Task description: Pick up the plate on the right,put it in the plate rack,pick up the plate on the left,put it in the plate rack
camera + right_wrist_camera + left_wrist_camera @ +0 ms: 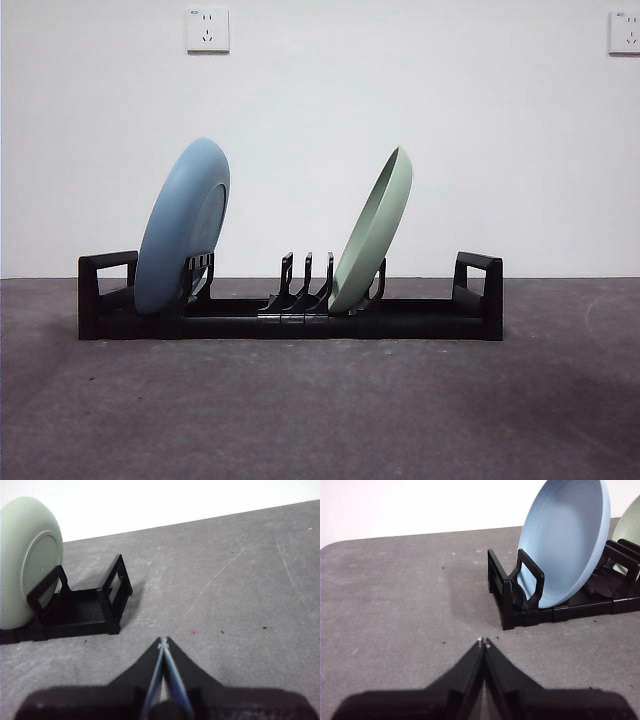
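Both pale-blue (180, 230) and pale-green (375, 230) round plates racked in long black plastic rack (420, 318), left gripper (484, 642) and right gripper (163, 641) pinched closed, empty, rack ahead of each; just keep clear.

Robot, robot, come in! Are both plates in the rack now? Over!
Left gripper shut, empty, off the rack's end. Right gripper shut, empty, clear. Blue plate and green plate both leaning in the plate rack. Nothing in the way.

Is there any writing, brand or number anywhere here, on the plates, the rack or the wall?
None can be read.
Blue plate, green plate and plate rack: no print shows.
Wall sockets: a small mark near the top, too small to read.
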